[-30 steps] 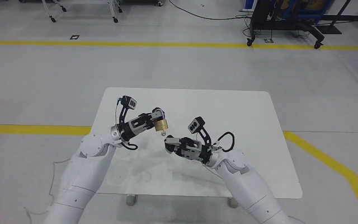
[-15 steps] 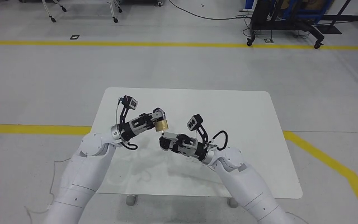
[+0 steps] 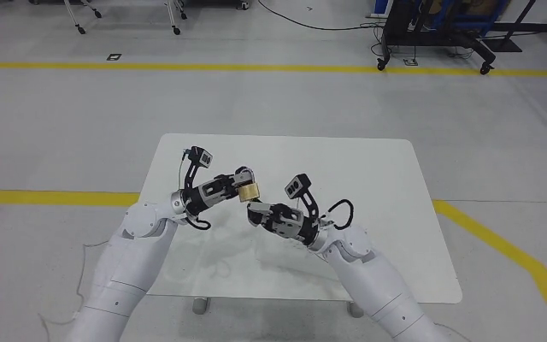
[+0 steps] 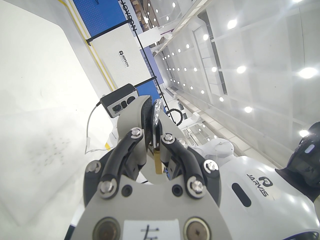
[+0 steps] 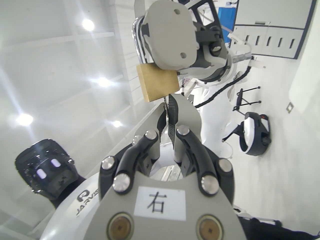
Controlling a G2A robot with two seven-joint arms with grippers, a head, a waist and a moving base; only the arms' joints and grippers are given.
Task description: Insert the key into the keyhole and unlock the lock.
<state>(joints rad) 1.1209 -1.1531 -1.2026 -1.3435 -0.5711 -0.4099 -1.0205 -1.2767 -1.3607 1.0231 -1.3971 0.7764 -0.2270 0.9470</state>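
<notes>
1. Left gripper [image 4: 150, 111]: fingers clamped on the padlock [image 5: 158, 83], which is gripped across its upper part. It is held in the air above the table [image 3: 376, 171], over the left half near the middle.
2. Right gripper [image 5: 167, 109]: fingers pressed together on the key [image 5: 165, 105]. It is held above the table just beside the other gripper, with the fingertips turned toward it.
3. Padlock: brass body with a silver shackle [image 5: 135, 39]. The shackle lies at the tips of the holding fingers. The body projects clear of the finger pad toward the key. Whether the shackle is latched cannot be told.
4. Key: a thin metal blade is shown beyond the fingertips. Its tip is set against the free end face of the brass body. How far it has entered cannot be told.
5. Table: white, with rounded corners. Faint scuff marks are seen on its surface in the left wrist view.
6. Floor [image 3: 85, 128]: grey, crossed by yellow lines [image 3: 256, 66]. A black wheeled frame [image 3: 436, 38] is parked at the far right.
</notes>
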